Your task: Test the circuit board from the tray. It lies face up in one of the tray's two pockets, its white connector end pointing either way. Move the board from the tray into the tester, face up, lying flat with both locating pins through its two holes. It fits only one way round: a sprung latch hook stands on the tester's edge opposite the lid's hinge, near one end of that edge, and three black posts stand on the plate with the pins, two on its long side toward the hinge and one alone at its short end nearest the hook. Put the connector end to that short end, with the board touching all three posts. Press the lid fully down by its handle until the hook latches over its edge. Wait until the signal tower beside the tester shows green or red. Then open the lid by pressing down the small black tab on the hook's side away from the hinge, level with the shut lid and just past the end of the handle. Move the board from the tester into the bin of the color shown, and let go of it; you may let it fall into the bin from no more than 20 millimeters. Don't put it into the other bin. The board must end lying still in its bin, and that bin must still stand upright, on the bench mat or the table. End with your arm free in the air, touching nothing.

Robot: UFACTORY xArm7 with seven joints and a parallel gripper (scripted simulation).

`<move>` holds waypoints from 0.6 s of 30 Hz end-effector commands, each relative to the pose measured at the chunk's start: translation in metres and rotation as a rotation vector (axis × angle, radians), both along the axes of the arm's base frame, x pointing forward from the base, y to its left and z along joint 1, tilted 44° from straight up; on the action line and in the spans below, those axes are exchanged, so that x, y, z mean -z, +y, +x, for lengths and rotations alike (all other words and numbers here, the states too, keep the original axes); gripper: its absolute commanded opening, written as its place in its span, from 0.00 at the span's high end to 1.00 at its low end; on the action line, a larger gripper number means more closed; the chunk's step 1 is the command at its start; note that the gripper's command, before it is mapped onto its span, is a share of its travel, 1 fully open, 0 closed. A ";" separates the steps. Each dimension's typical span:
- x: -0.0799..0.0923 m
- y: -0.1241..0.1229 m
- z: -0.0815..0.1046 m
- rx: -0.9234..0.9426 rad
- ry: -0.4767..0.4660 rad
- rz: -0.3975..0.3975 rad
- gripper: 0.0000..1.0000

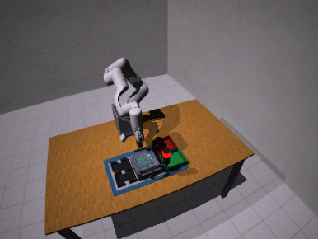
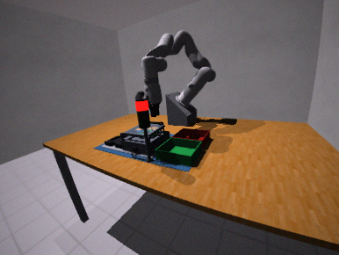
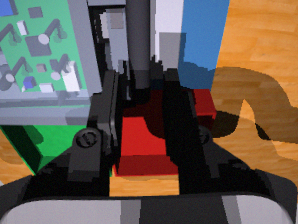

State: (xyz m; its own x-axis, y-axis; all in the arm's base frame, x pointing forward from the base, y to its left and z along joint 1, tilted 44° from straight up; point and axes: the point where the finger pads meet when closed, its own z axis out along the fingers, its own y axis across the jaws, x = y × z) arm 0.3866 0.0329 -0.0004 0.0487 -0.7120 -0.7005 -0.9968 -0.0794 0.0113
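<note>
Board (image 3: 36,36) first: we see it lying face up inside the tester (image 1: 145,165), under the shut see-through lid (image 3: 81,63), its green face and small parts plain in the wrist view. The light tower (image 2: 141,106) beside the tester glows red, so we judge the waiting is over and the step in hand is opening the lid.

Our claw (image 3: 143,106) hangs low at the tester's edge, near the red bin (image 1: 164,143), with the green bin (image 1: 177,158) next to it. A dark upright bar (image 3: 139,36), likely the lid's handle, shows between and beyond our fingers. The fingers stand partly apart, fairly narrow, and they hold nothing. Whether a fingertip already touches the latch or its tab we cannot tell; the dark parts run together there.

Next, we think, comes a short straight push down on the small black tab just past the handle's end, without catching the handle. Once the lid springs up, we must widen the fingers, take the board, and carry it to the red bin, not the green one.
</note>
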 end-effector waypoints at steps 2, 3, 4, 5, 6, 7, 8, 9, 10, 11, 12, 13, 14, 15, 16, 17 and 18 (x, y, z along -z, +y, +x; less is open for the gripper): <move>0.005 0.004 0.001 0.003 -0.003 -0.002 0.73; 0.005 0.004 0.001 0.003 -0.003 -0.002 0.73; 0.006 0.005 0.001 0.003 -0.003 -0.002 0.73; 0.007 0.006 0.001 0.003 -0.003 -0.002 0.73; 0.008 0.006 0.001 0.003 -0.003 -0.002 0.73; 0.008 0.007 0.001 0.003 -0.003 -0.002 0.73; 0.008 0.007 0.001 0.003 -0.003 -0.002 0.73; 0.009 0.008 0.001 0.003 -0.003 -0.002 0.73; 0.009 0.008 0.001 0.003 -0.003 -0.002 0.73; 0.009 0.008 0.001 0.003 -0.003 -0.002 0.73; 0.009 0.008 0.001 0.003 -0.003 -0.002 0.73; 0.009 0.008 0.001 0.003 -0.003 -0.002 0.73; 0.009 0.008 0.001 0.003 -0.003 -0.002 0.73; 0.009 0.008 0.001 0.003 -0.003 -0.002 0.73; 0.009 0.008 0.001 0.003 -0.003 -0.002 0.73; 0.009 0.008 0.001 0.003 -0.003 -0.002 0.73; 0.009 0.008 0.001 0.003 -0.003 -0.002 0.73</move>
State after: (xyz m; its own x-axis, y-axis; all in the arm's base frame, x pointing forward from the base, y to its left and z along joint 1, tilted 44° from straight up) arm 0.3861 0.0418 -0.0097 0.0485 -0.7121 -0.7003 -0.9968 -0.0789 0.0112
